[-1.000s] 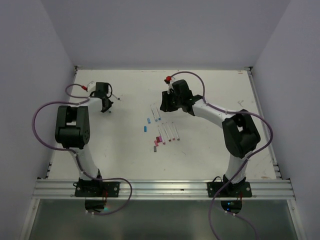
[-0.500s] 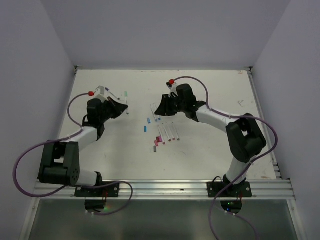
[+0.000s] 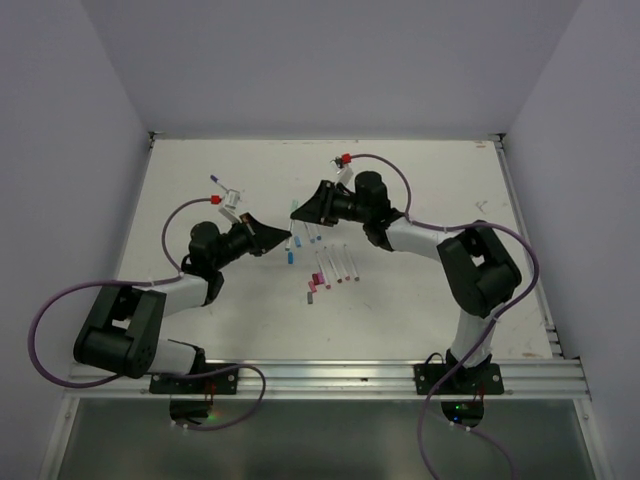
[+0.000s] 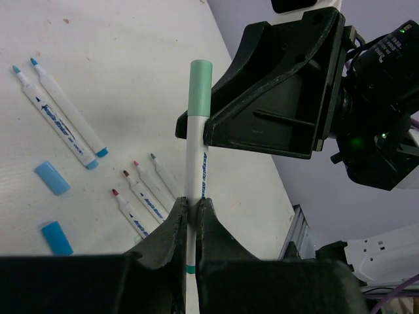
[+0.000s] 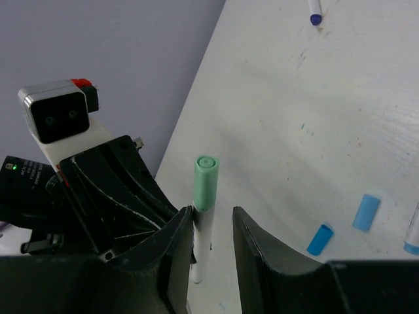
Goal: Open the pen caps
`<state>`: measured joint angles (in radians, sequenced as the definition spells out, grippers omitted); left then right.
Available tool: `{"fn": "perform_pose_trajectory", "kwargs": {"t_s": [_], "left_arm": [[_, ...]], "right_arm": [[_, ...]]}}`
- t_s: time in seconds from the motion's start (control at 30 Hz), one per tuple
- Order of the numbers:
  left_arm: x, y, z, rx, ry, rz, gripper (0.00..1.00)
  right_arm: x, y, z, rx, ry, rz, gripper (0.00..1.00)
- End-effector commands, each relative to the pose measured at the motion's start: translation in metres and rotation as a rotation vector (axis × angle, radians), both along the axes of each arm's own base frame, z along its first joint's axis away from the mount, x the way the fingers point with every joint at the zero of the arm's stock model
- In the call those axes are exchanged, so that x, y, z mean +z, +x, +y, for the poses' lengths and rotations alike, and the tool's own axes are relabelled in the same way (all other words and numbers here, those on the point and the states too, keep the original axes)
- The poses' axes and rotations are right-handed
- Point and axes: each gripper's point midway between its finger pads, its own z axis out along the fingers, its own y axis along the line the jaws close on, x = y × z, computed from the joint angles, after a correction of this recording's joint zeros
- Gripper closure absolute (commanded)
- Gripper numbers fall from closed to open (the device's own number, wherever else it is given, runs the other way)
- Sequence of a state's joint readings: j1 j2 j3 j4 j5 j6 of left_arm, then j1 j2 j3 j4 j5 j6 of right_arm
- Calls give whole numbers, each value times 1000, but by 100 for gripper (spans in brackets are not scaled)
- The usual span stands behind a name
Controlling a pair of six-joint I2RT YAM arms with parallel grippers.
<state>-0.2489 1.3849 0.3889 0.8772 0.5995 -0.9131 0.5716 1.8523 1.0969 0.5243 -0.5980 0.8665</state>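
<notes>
My left gripper (image 4: 192,203) is shut on the white barrel of a pen (image 4: 194,163), which stands upright out of the jaws. A mint-green pen cap (image 4: 200,88) is on its top end. My right gripper (image 5: 213,210) is open and straddles the barrel just below the green cap (image 5: 204,182); its left finger (image 5: 177,235) touches the barrel and the other stands apart. From above, both grippers meet over the middle of the table near the cap (image 3: 294,206). Loose blue pen caps (image 4: 52,178) (image 5: 366,212) lie on the table.
Two uncapped cyan pens (image 4: 65,114) and several more uncapped pens (image 3: 338,266) lie on the white table (image 3: 430,300), with pink caps (image 3: 312,292) beside them. A blue-tipped pen (image 5: 315,12) lies farther off. Walls close in the table on three sides.
My left arm has swung from the far left to the table's middle, carrying the pen. My right gripper has moved left to meet it and now straddles the barrel.
</notes>
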Motion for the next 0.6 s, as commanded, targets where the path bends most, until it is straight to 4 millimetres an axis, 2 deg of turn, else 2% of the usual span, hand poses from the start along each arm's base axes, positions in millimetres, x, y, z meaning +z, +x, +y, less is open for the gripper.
{"fn": "perform_pose_trajectory", "kwargs": {"t_s": [0.0, 0.27, 0.37, 0.47, 0.53, 0.57], "left_arm": [[28, -3, -5, -28, -51, -97, 100], [29, 1, -4, 2, -84, -76, 100], [34, 4, -1, 29, -98, -83, 100], [39, 4, 0, 40, -110, -90, 100], [42, 3, -1, 33, -118, -97, 100], [42, 3, -1, 30, -121, -95, 100]], "right_arm": [[22, -4, 9, 25, 78, -42, 65], [23, -14, 18, 32, 72, -44, 66], [22, -16, 19, 20, 63, -51, 71], [21, -15, 20, 19, 60, -51, 80], [20, -16, 22, 23, 62, -49, 98], [19, -16, 21, 20, 61, -49, 100]]}}
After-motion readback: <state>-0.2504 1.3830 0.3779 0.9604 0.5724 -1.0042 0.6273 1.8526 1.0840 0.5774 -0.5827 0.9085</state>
